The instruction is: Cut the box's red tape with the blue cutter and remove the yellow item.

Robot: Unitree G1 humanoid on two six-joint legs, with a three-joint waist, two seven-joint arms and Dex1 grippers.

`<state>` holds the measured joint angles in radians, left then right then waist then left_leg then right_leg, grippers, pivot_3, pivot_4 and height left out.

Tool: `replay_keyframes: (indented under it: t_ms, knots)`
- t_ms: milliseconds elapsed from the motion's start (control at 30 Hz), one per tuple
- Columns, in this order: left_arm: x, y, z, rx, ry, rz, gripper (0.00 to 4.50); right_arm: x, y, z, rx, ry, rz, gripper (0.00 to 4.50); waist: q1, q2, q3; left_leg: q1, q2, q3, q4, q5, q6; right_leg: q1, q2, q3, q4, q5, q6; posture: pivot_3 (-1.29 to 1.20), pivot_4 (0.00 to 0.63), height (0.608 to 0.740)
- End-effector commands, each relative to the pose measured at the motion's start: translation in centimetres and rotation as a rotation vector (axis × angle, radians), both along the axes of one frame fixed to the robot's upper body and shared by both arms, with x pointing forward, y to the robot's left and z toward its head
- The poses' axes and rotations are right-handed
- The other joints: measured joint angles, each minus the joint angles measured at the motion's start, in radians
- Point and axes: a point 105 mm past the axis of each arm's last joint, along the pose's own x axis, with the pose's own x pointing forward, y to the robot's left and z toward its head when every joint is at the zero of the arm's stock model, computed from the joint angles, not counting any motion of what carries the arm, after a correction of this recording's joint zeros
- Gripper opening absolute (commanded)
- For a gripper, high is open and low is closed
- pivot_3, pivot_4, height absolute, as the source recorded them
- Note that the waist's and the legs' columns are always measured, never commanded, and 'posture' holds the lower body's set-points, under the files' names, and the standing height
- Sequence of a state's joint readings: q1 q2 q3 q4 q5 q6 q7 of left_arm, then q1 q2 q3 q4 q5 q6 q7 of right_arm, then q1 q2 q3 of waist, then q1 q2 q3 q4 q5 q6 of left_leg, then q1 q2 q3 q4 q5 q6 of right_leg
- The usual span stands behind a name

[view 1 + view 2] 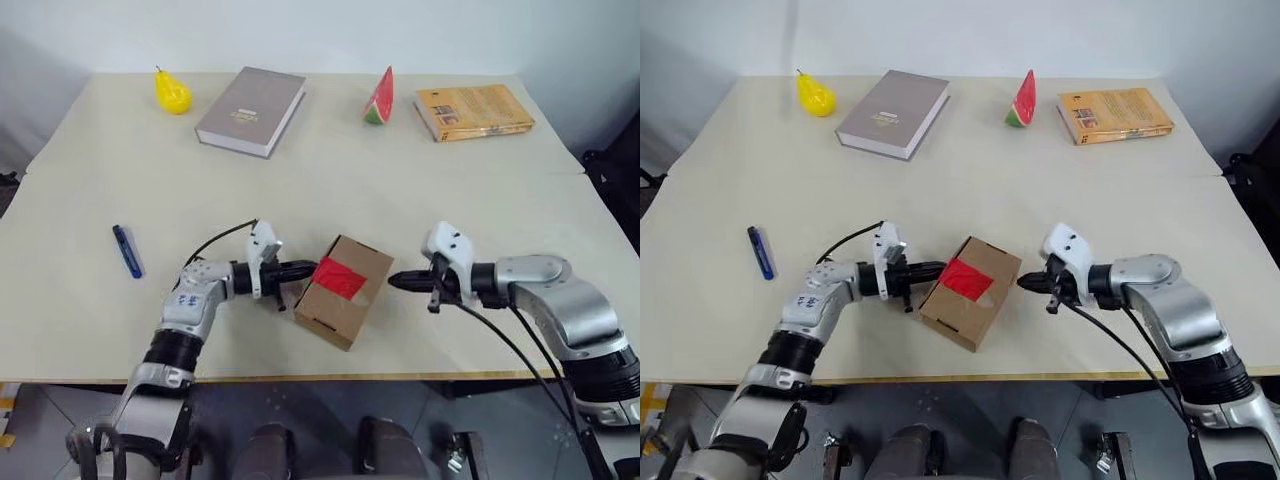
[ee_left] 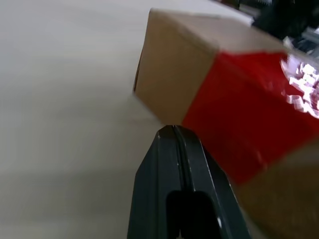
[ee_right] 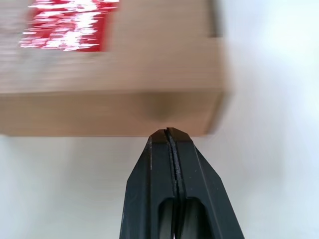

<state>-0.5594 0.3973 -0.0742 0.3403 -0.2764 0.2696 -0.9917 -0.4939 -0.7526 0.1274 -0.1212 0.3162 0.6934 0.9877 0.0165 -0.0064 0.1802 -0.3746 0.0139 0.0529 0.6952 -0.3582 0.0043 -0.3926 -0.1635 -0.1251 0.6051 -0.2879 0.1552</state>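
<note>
Left eye view: both hands, left hand and right hand, pinched shut and empty, flank the box (blue cutter lies unclaimed well off to the left hand's outer side)

Box: brown carton near the table's front edge, red tape on top.
Left gripper: closed, tip at the box's 9 o'clock side.
Right gripper: closed, tip at the box's 3 o'clock corner.
Blue cutter: well apart at 9 o'clock of the box.
Far edge: pear at 11 o'clock, grey book, watermelon slice, orange book at 1 o'clock.
</note>
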Motion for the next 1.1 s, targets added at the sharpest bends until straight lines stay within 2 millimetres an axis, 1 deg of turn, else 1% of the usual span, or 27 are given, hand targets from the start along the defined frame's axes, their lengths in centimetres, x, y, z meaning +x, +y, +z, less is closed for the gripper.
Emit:
replay_keyframes:
  t_ms: [33, 100, 133, 200, 267, 300, 333, 367, 433, 467, 533, 600, 633, 667, 767, 867, 933, 1000, 1100]
  knots:
    - [-1.0, 1.7, 1.6, -0.012, -0.039, 0.063, 0.0, 0.8, -1.1, 0.8, -0.033, -0.068, -0.025, 0.02, -0.002, 0.0, 0.0, 0.0, 0.0, 0.0, 0.0, 0.0, 0.0, 0.0, 0.0, 0.0, 0.0, 0.0, 0.0, 0.0, 0.15, 0.74]
    - [-2.8, 3.0, 1.6, 0.016, -0.007, 0.052, 0.0, 1.3, -2.1, 0.7, -0.069, -0.084, -0.046, 0.02, -0.003, 0.0, 0.0, 0.0, 0.0, 0.0, 0.0, 0.0, 0.0, 0.0, 0.0, 0.0, 0.0, 0.0, 0.0, 0.0, 0.15, 0.74]
    - [-4.6, 3.8, 1.2, 0.062, 0.03, 0.012, 0.0, 2.2, -2.9, 0.7, -0.095, -0.116, -0.09, 0.02, -0.006, 0.0, 0.0, 0.0, 0.0, 0.0, 0.0, 0.0, 0.0, 0.0, 0.0, 0.0, 0.0, 0.0, 0.0, 0.0, 0.15, 0.74]
    - [-7.5, 4.6, 0.6, 0.13, 0.114, -0.06, 0.0, 3.6, -4.0, 0.9, -0.126, -0.174, -0.154, 0.02, -0.018, 0.0, 0.0, 0.0, 0.0, 0.0, -0.001, 0.0, 0.0, 0.0, 0.0, 0.001, 0.0, 0.0, 0.0, 0.0, 0.15, 0.74]
    - [-9.8, 4.9, 0.2, 0.163, 0.191, -0.115, 0.0, 4.8, -4.4, 1.0, -0.129, -0.214, -0.2, 0.02, -0.022, 0.001, 0.0, 0.001, 0.001, 0.0, -0.002, 0.0, 0.0, 0.0, 0.0, 0.001, 0.0, 0.0, 0.0, 0.0, 0.15, 0.74]
    - [-10.4, 4.9, 0.2, 0.17, 0.209, -0.129, 0.0, 5.2, -4.5, 1.0, -0.13, -0.228, -0.211, 0.02, -0.022, 0.002, 0.001, 0.001, 0.001, 0.0, -0.002, 0.0, -0.001, 0.0, 0.0, 0.002, 0.0, 0.0, 0.0, 0.0, 0.15, 0.74]
    - [-11.1, 4.7, 0.1, 0.164, 0.237, -0.145, 0.0, 6.0, -4.4, 1.2, -0.12, -0.265, -0.236, 0.02, -0.02, 0.002, 0.001, 0.002, 0.001, 0.001, -0.002, 0.0, -0.001, 0.0, 0.0, 0.002, 0.0, 0.0, -0.001, 0.0, 0.15, 0.74]
    - [-11.6, 4.3, 0.1, 0.155, 0.254, -0.16, 0.0, 6.6, -4.1, 1.3, -0.109, -0.297, -0.242, 0.02, -0.019, 0.002, 0.001, 0.002, 0.001, 0.001, -0.002, 0.0, -0.001, 0.0, 0.0, 0.002, 0.0, 0.0, -0.001, 0.0, 0.15, 0.74]
    - [-11.9, 3.4, -0.1, 0.132, 0.263, -0.168, 0.0, 7.4, -2.8, 1.4, -0.074, -0.359, -0.213, 0.02, -0.019, 0.002, 0.001, 0.002, 0.001, 0.001, -0.001, 0.0, -0.001, 0.0, 0.0, 0.003, 0.0, 0.0, -0.001, 0.0, 0.15, 0.74]
    - [-11.5, 2.7, -0.1, 0.115, 0.249, -0.16, 0.0, 7.5, -2.0, 1.2, -0.049, -0.359, -0.183, 0.02, -0.019, 0.002, 0.001, 0.002, 0.001, 0.001, -0.001, 0.0, -0.001, 0.001, 0.0, 0.003, 0.0, 0.0, -0.001, 0.0, 0.15, 0.74]
    - [-10.3, 0.9, -0.2, 0.076, 0.197, -0.137, 0.0, 6.7, 0.6, 0.7, 0.035, -0.325, -0.057, 0.02, -0.016, 0.003, 0.001, 0.002, 0.001, 0.001, -0.001, 0.0, -0.001, 0.001, 0.0, 0.003, 0.001, 0.0, -0.001, 0.0, 0.15, 0.74]
    - [-9.0, -0.1, -0.4, 0.062, 0.169, -0.086, 0.0, 6.2, 1.6, 0.3, 0.068, -0.29, 0.01, 0.02, -0.016, 0.002, 0.001, 0.002, 0.001, 0.0, 0.0, 0.0, -0.001, 0.001, 0.0, 0.002, 0.001, 0.0, -0.001, 0.0, 0.15, 0.74]
    - [-8.5, -0.3, -0.5, 0.067, 0.16, -0.073, 0.0, 6.1, 1.6, 0.2, 0.062, -0.286, 0.018, 0.02, -0.017, 0.002, 0.001, 0.001, 0.0, 0.0, 0.0, 0.0, -0.001, 0.001, 0.0, 0.002, 0.001, 0.0, 0.0, 0.0, 0.15, 0.74]
    - [-7.7, -0.6, -0.4, 0.077, 0.116, -0.051, 0.0, 5.9, 1.5, 0.2, 0.059, -0.279, 0.034, 0.02, -0.018, 0.002, 0.001, 0.001, 0.0, 0.0, 0.0, 0.0, -0.001, 0.001, 0.0, 0.002, 0.002, 0.0, 0.0, 0.0, 0.15, 0.74]
    - [-3.4, -1.1, 1.0, 0.045, -0.026, 0.099, 0.0, 4.1, 1.0, 0.7, 0.087, -0.217, 0.107, 0.02, -0.007, 0.004, 0.001, 0.001, 0.0, 0.0, 0.001, 0.0, 0.0, 0.001, 0.0, 0.002, 0.002, 0.0, 0.0, 0.0, 0.15, 0.74]
    - [-0.4, -1.2, 2.1, -0.005, -0.079, 0.213, 0.0, 2.7, -0.1, 0.6, 0.07, -0.16, 0.121, 0.02, -0.002, 0.003, 0.001, 0.001, 0.0, 0.0, 0.002, 0.0, 0.0, 0.002, 0.0, 0.002, 0.001, 0.0, 0.0, 0.0, 0.15, 0.74]
    - [1.4, -1.6, 2.9, -0.029, -0.106, 0.255, 0.0, 1.2, -0.9, 0.1, 0.042, -0.101, 0.131, 0.02, -0.002, 0.003, 0.001, 0.002, 0.0, 0.0, 0.002, 0.0, 0.0, 0.001, 0.0, 0.001, 0.002, 0.0, 0.0, 0.0, 0.15, 0.74]
    - [2.6, -2.4, 3.5, -0.045, -0.125, 0.261, 0.0, -0.4, -1.5, -0.3, 0.015, -0.045, 0.139, 0.02, 0.004, 0.003, 0.001, 0.001, 0.0, 0.0, 0.001, 0.0, 0.0, 0.001, 0.0, 0.001, 0.002, 0.0, 0.0, 0.0, 0.15, 0.74]
    - [3.6, -3.5, 3.8, -0.043, -0.145, 0.246, 0.0, -2.7, -1.8, -0.7, 0.008, 0.025, 0.135, 0.02, 0.008, 0.003, 0.001, 0.0, -0.001, 0.001, 0.002, -0.001, 0.0, 0.001, 0.0, 0.001, 0.001, 0.0, 0.0, 0.0, 0.15, 0.74]
